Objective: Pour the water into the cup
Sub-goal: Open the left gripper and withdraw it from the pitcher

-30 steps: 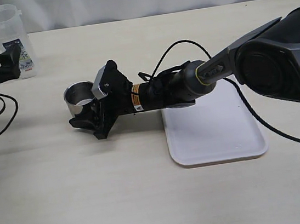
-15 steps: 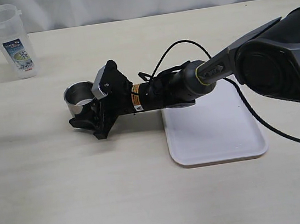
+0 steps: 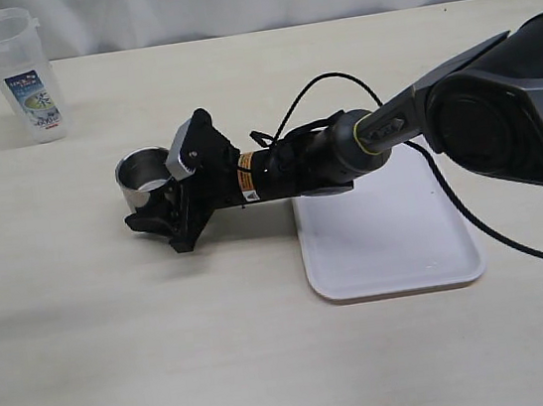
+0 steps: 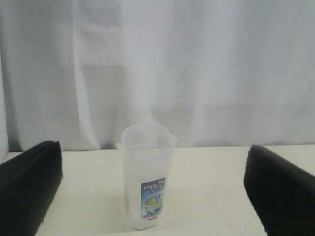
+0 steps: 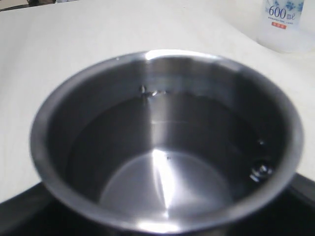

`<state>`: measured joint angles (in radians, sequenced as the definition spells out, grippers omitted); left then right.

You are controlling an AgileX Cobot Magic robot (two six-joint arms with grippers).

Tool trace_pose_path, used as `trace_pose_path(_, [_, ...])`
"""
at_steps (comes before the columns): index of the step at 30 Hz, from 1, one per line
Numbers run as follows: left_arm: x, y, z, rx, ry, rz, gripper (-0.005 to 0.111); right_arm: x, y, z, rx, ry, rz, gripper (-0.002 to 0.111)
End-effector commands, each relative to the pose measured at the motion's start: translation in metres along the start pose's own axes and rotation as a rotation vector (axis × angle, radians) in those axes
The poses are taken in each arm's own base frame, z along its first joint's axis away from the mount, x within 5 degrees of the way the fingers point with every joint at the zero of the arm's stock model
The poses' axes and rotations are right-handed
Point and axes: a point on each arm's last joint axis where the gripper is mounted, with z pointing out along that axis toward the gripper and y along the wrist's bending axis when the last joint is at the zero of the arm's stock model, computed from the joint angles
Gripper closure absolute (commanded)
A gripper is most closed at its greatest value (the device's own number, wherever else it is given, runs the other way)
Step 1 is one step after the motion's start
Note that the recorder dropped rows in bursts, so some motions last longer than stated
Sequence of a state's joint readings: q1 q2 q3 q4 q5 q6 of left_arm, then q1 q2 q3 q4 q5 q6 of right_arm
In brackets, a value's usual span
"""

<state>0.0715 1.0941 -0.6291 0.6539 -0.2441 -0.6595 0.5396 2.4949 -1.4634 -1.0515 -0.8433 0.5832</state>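
Note:
The brushed-steel cup (image 3: 141, 178) stands left of centre on the table, and my right gripper (image 3: 159, 210) is shut on its lower wall. In the right wrist view the cup (image 5: 74, 108) fills the frame with clear water (image 5: 197, 147) in it, and black fingers (image 5: 22, 214) press against both sides. The clear bottle (image 3: 22, 76) with the blue-and-green label stands upright at the far left. My left gripper (image 4: 153, 152) is open, drawn back from the bottle (image 4: 146, 182), which stands free and centred between the jaws. The left arm is out of the exterior view.
A flat white tray (image 3: 388, 238) lies right of the cup, under the right arm's forearm. Black cables (image 3: 317, 92) loop over that arm. A white curtain (image 4: 197, 73) backs the table's far edge.
My left gripper has drawn back from the bottle and left the exterior view to the left. The bottle stays upright in place. The right arm and cup have not moved.

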Motion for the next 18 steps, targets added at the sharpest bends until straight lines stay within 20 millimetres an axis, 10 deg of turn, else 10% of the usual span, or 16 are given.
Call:
trace_pose_path(1, [-0.009, 0.001, -0.022, -0.050, -0.019, -0.018, 0.014, 0.003, -0.001, 0.000, 0.006, 0.019, 0.005, 0.104])
trace_pose_path(18, [-0.035, -0.034, -0.091, 0.074, -0.158, -0.010, 0.014, 0.003, -0.001, 0.000, 0.006, 0.019, 0.005, 0.104])
